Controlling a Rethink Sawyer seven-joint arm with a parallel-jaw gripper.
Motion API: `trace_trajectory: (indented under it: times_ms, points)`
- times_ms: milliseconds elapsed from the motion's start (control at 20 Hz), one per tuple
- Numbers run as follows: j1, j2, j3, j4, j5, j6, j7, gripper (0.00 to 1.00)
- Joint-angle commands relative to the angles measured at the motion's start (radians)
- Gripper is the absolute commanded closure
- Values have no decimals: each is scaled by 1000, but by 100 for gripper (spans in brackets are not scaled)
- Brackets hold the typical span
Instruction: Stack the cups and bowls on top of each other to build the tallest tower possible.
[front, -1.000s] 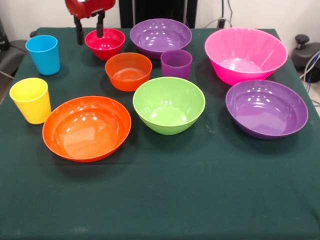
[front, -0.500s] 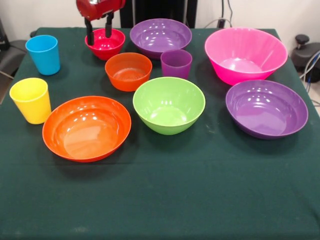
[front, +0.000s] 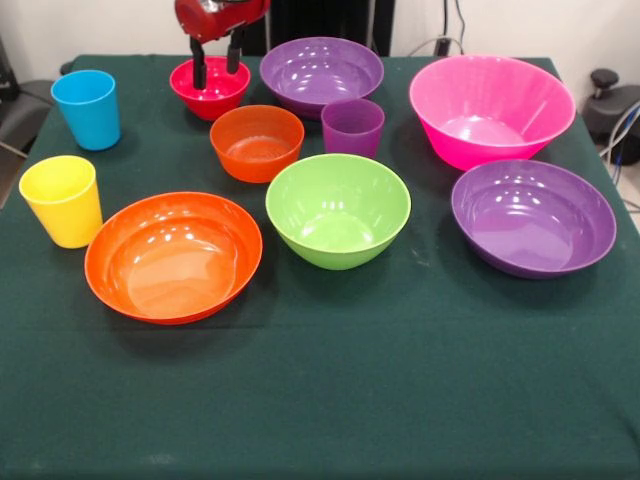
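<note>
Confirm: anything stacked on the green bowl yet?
No. The green bowl is empty and stands alone on the table, with nothing resting in or on it.

gripper (front: 216, 62): upper left of the frame, red body at the top edge, two dark fingers spread apart, tips over the small red bowl (front: 211, 94)
blue cup (front: 86, 108): far left, upright
yellow cup (front: 62, 200): left edge, below the blue cup, upright
purple cup (front: 352, 126): upper centre, upright, just beside the small orange bowl (front: 257, 143)
purple bowl at top (front: 321, 73): top centre, behind the purple cup
green bowl (front: 338, 210): centre
wide orange bowl (front: 173, 257): lower left of centre
pink bowl (front: 491, 108): upper right
purple bowl at right (front: 533, 218): right, below the pink bowl
table (front: 330, 400): dark green cloth, every piece standing singly
</note>
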Motion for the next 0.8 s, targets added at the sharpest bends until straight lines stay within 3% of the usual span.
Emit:
trace_trajectory:
  times_ms: [50,250,500,800]
  points:
    - [45,94,-91,-53,15,-109,239,0]
    - [42,95,-103,-54,20,-125,232,0]
    - [0,116,2,-59,-14,-64,-61,0]
    - [-48,115,51,-68,-16,-22,-181,0]
